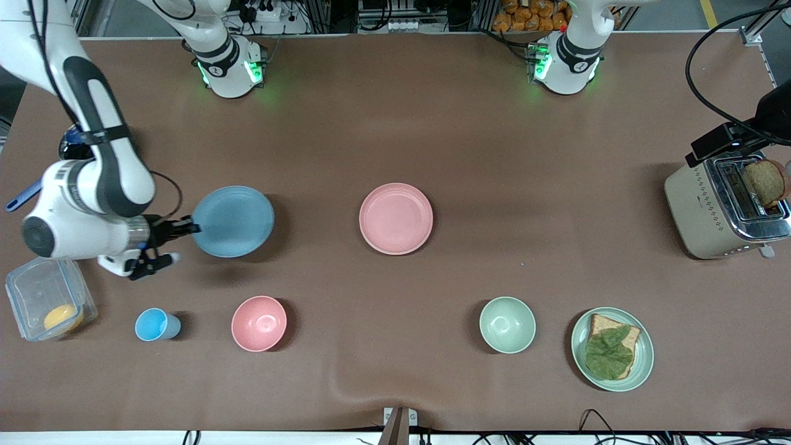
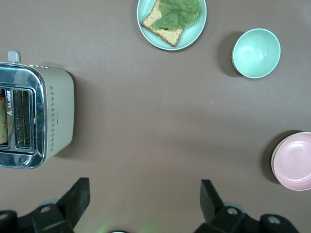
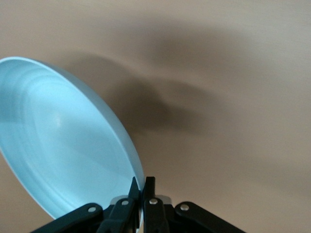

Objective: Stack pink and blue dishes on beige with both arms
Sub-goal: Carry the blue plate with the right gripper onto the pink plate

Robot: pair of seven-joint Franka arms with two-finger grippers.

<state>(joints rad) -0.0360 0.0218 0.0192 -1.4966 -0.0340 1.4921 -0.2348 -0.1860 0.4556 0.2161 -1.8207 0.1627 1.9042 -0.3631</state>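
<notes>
Blue plate [image 1: 233, 220] is gripped by its rim in the right hand [image 1: 185, 227], whose fingers are pinched tight on the edge; the right wrist view shows the plate tilted, with its shadow on the bare surface below, so it appears lifted clear. It hangs over the part of the surface toward the right arm's end.

Pink plate [image 1: 396, 217] lies flat near the middle of the surface. In the left wrist view a pale cream rim shows under its edge, which looks like the beige plate [image 2: 273, 158] beneath it; the front view does not show this clearly.

Judgement on progress: if that reading is right, pink is already stacked on beige, and what remains is carrying the blue plate across and setting it on top.

Left hand [image 2: 145, 200] is spread wide and empty, waiting high over the surface toward the left arm's end, near the toaster [image 1: 724, 206].

Other items, untouched: pink bowl [image 1: 259, 323], blue cup [image 1: 156, 324], green bowl [image 1: 507, 324] and green plate [image 1: 642, 364] carrying bread with a lettuce leaf, all along the edge nearest the front camera; a clear lidded container [image 1: 46, 306] sits toward the right arm's end.

Writing: no brand, label or text is legible on any item.
</notes>
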